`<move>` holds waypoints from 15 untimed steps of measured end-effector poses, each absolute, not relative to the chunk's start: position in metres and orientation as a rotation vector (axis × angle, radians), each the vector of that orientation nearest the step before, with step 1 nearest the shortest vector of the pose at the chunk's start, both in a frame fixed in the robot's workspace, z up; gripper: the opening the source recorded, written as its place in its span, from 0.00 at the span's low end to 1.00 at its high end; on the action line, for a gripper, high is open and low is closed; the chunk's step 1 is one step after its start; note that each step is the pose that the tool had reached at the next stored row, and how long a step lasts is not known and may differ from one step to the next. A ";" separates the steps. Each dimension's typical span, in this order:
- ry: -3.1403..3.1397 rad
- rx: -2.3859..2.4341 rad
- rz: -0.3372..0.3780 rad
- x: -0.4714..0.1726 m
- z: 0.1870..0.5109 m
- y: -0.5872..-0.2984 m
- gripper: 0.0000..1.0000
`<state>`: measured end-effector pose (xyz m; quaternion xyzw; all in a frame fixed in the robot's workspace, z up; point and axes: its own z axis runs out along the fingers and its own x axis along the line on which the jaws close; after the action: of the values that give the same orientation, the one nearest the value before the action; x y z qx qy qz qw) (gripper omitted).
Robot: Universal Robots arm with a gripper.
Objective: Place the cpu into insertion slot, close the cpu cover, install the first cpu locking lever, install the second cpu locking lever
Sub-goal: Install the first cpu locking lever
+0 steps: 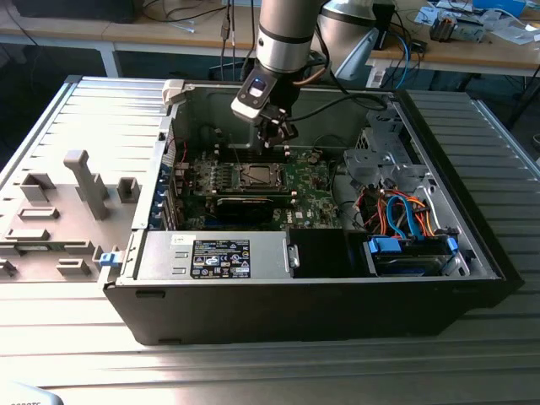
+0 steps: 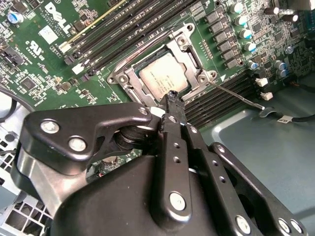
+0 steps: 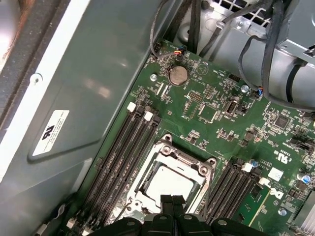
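From where I stood, the ribbed metal surface (image 1: 278, 371) carried an open computer case (image 1: 312, 312) lying on its side, taking up most of the exterior view from its centre out towards 3 o'clock. At about 9 o'clock on that surface sat a set of grey fixtures (image 1: 84, 181), well apart from the work. The arm (image 1: 287, 34) came down from 12 o'clock into the case.

Inside, the green motherboard (image 1: 308, 181) lay flat across the middle. The long power supply box (image 1: 219, 257) ran along the case edge at about 6 o'clock, with a blue drive bay (image 1: 409, 253) at roughly 4 o'clock.

The tool (image 1: 274, 139) hung just above the motherboard, a little towards 12 o'clock from the socket. In both wrist views its fingertips were pressed together with nothing between them (image 2: 172, 94) (image 3: 171, 199), and the tip hovered just beside the socket's edge.

The cpu cover (image 2: 193, 56) (image 3: 184, 155) lay flat on the socket, its frame sitting around the cpu (image 2: 165, 76) (image 3: 167, 184), whose dull silver top showed through the window between the rows of memory slots (image 2: 128, 29).

In the second wrist view a thin locking lever (image 2: 236, 96) ran out from a corner of the socket across the memory slots to a hooked end; whether it was latched I could not tell.
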<state>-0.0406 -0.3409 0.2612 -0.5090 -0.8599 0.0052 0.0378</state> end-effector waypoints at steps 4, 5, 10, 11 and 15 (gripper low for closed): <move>-2.647 -1.547 0.017 -0.041 0.261 -0.341 0.11; -2.649 -1.545 0.017 -0.041 0.261 -0.341 0.11; -2.658 -1.529 0.017 -0.041 0.261 -0.341 0.11; -2.661 -1.524 0.018 -0.041 0.261 -0.341 0.11; -2.668 -1.511 0.018 -0.041 0.261 -0.341 0.11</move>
<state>-0.0406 -0.3409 0.2612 -0.4925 -0.8695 0.0059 0.0376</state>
